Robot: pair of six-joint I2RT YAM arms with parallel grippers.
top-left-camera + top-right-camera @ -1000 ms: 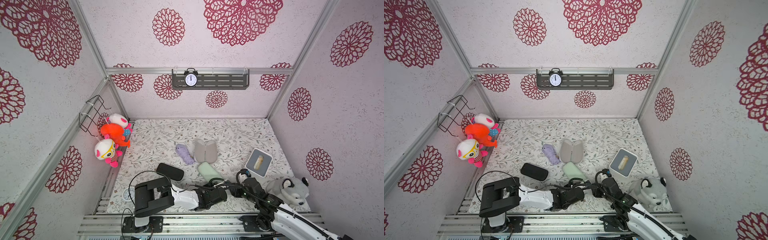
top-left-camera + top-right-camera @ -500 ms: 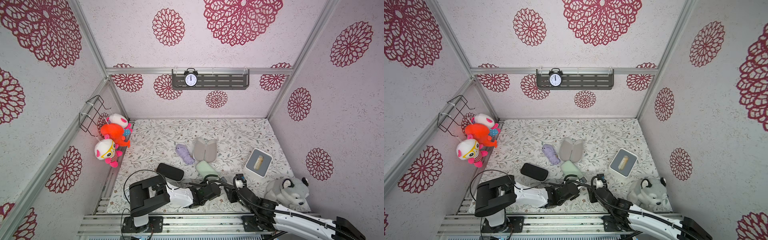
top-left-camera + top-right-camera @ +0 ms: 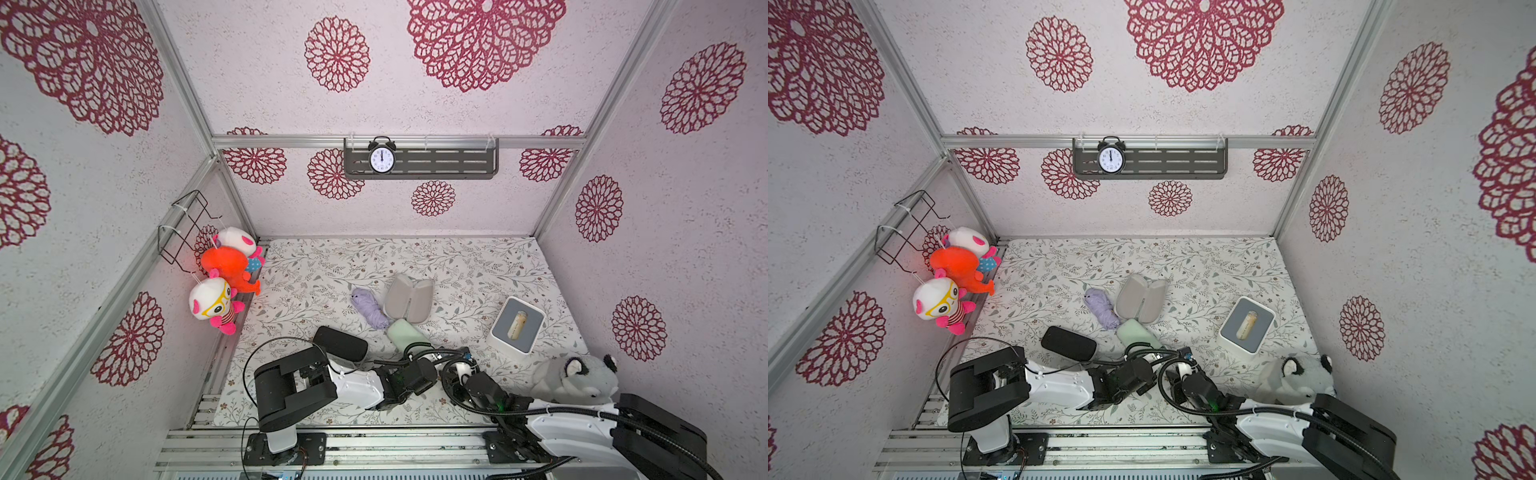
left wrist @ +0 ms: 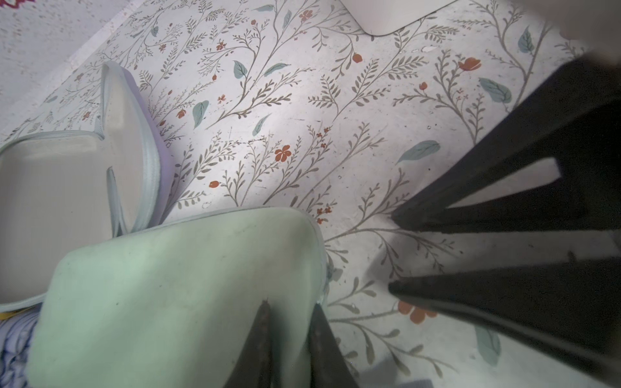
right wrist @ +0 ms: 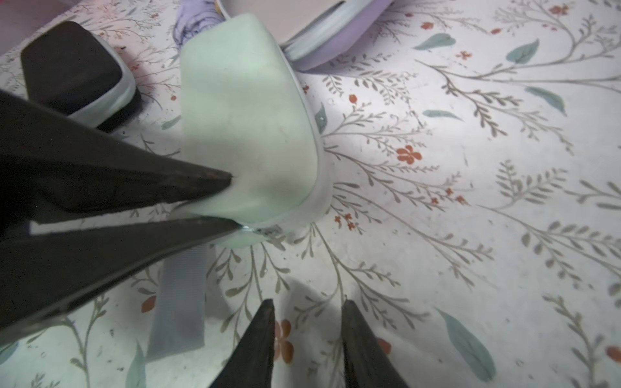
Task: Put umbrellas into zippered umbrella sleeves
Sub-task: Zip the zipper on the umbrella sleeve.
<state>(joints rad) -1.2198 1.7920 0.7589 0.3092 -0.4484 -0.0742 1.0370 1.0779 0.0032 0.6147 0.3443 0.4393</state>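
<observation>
Pinching the near end of the mint green sleeve, the left gripper has one finger on the top shell and the other at the zip seam. That contact is clear only in the right wrist view; the left wrist view shows its own two tips straddling the sleeve's corner, and in both top views the grip is hidden under arm and cables. The top views give the layout instead: the mint green sleeve sits on the mat btwn the black sleeve and the white box. Its far end is just beside the lilac umbrella and the lilac sleeve, which lies open w/ grey lining up. The grey plush is at the near right corner. The right gripper has jaws apart w/ nothing btwn them. It is over bare mat, just beside the sleeve's near end on the box side, not touching it — the left wrist view confirms the gap. A grey strap lies flat on the mat below the pinched end. The black sleeve looks zipped shut in the right wrist view.
</observation>
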